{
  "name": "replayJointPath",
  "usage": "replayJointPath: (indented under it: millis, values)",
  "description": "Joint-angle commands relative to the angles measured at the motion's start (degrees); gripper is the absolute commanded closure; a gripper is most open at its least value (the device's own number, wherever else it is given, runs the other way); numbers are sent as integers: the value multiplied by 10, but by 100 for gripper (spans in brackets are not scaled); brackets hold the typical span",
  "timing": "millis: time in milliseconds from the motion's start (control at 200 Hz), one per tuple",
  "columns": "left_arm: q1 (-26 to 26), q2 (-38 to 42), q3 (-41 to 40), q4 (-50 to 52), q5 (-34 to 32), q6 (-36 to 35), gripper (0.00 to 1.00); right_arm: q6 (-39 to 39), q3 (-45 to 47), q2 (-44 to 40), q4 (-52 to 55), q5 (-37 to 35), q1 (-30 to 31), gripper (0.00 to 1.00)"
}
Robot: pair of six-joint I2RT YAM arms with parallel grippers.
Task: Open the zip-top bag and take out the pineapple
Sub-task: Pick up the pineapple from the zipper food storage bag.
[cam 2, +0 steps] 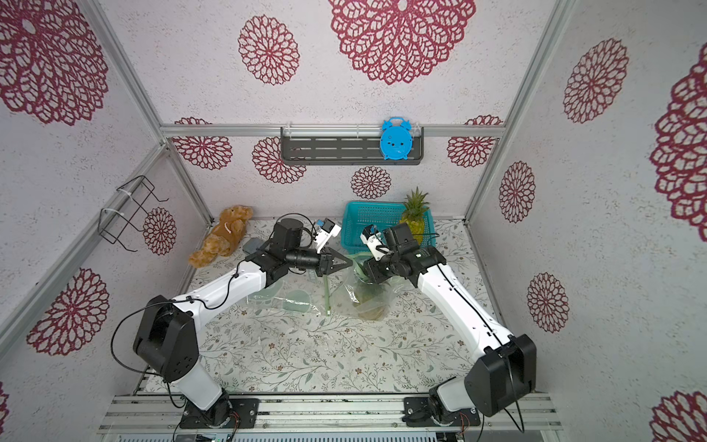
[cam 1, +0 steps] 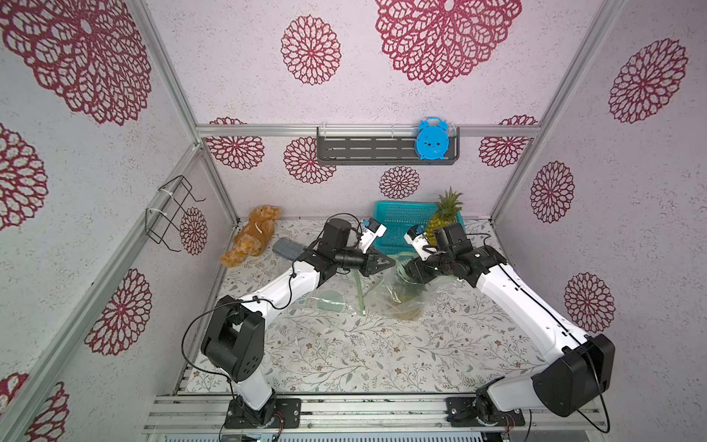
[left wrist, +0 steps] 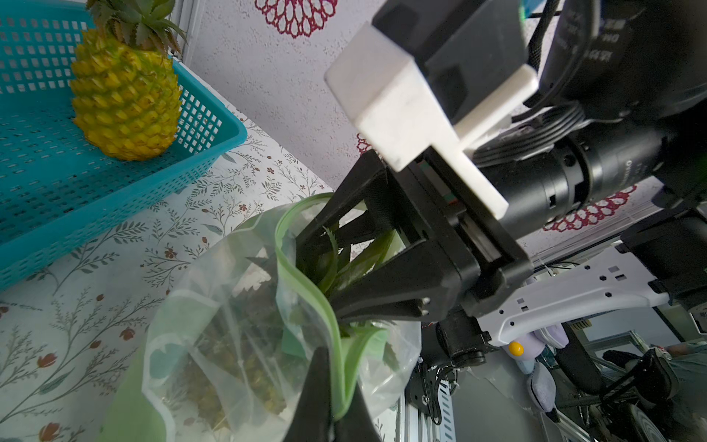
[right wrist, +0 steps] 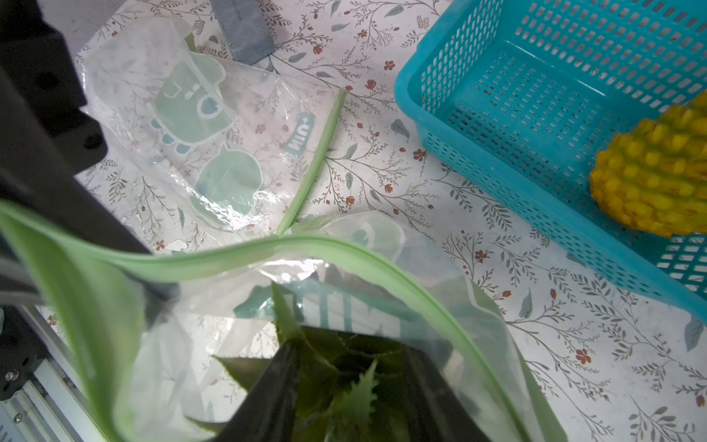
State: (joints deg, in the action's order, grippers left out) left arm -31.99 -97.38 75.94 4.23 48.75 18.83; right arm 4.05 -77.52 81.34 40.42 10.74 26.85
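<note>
While the left end effector (left wrist: 338, 390) pinches the green rim of the zip-top bag (cam 1: 401, 298) on the worktop (cam 1: 344, 344), the right end effector (left wrist: 320, 269) sits spread inside its mouth, straddling the crown of the pineapple (right wrist: 355, 386) within.

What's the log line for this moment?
left gripper: shut on bag rim | right gripper: open inside bag, around pineapple leaves | pineapple: not yet out

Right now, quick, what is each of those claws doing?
Left gripper: shut on the green rim of the zip-top bag.
Right gripper: open inside the bag's mouth, jaws apart around the pineapple leaves.
</note>
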Motion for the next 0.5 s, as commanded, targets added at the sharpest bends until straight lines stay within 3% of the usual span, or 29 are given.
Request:
replayJointPath:
  millis: [0,170,375,495]
  values:
    - [-3,15,-4,4,2,-9,94,5,0,22,73,-39,3,53]
    - [-2,19,-5,6,2,-9,94,4,11,29,84,-51,3,58]
    - [0,28,-8,6,-2,-9,94,5,8,20,76,-37,4,95]
    - [1,37,-14,3,-6,-6,90,-2,13,-12,35,-13,4,100]
